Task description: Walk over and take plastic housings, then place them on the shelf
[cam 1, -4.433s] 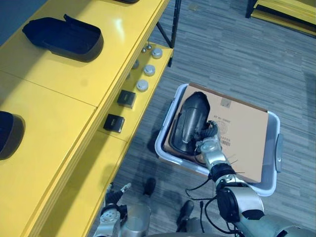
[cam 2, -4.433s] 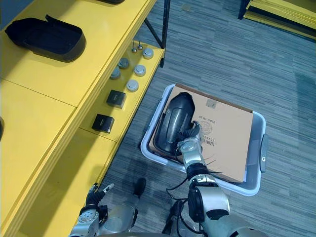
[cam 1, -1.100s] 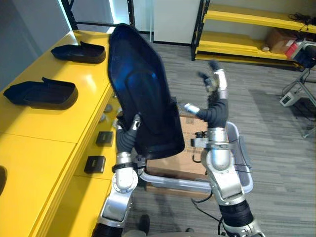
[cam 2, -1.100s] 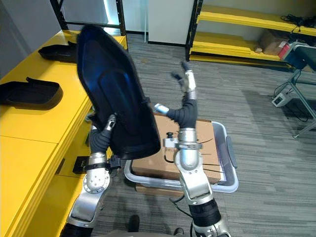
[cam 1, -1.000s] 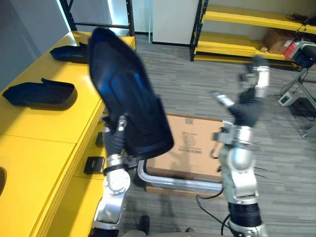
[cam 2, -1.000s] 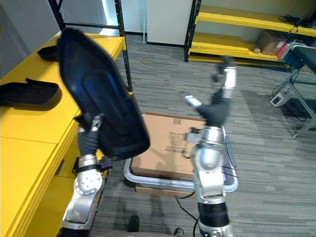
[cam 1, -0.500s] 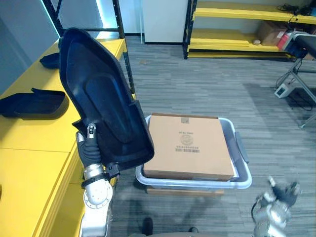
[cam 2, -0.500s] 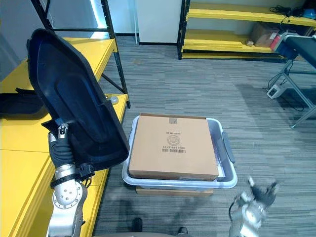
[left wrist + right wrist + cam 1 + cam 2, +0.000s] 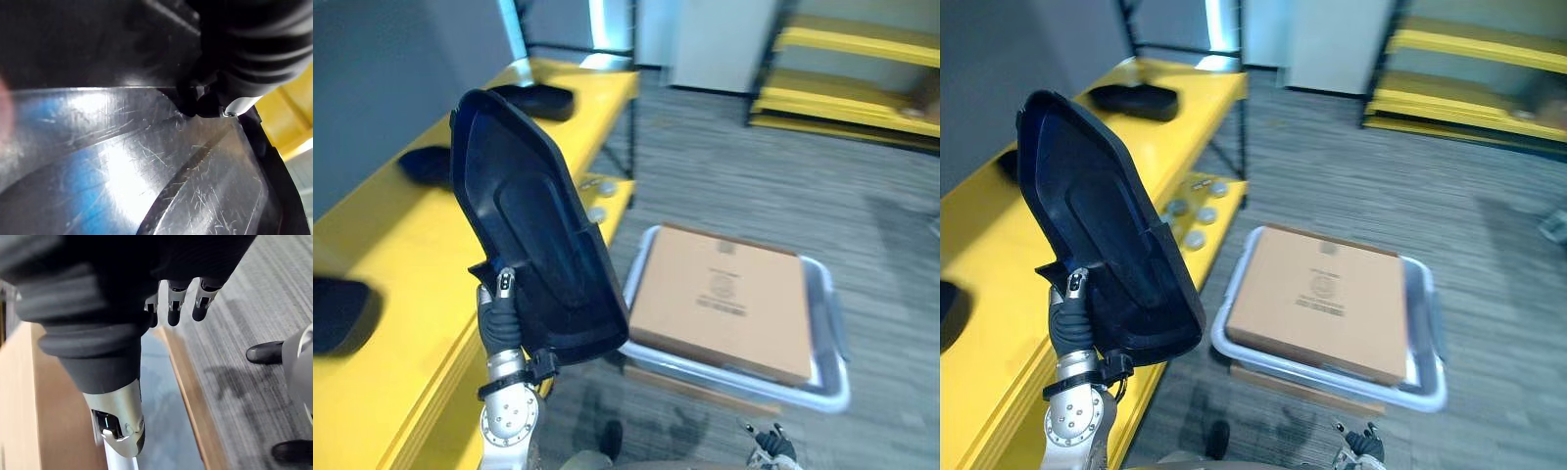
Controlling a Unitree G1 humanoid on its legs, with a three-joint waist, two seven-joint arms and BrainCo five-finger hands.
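Clamps plastic housing (image 9: 533, 250) upright by its lower rim in left hand (image 9: 498, 315); probably stiff, light, slick, top-heavy. Hangs right hand (image 9: 174, 303) loose-fingered, empty.

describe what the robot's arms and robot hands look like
The left arm is silver-grey metal with a round, disc-like wrist joint. Above it, the left robot hand wears a dark ribbed cover and has a silver, dark-tipped thumb. The right robot hand has the same dark ribbed cover, a row of silver fingers with dark tips, and a silver thumb with a small dark inset.
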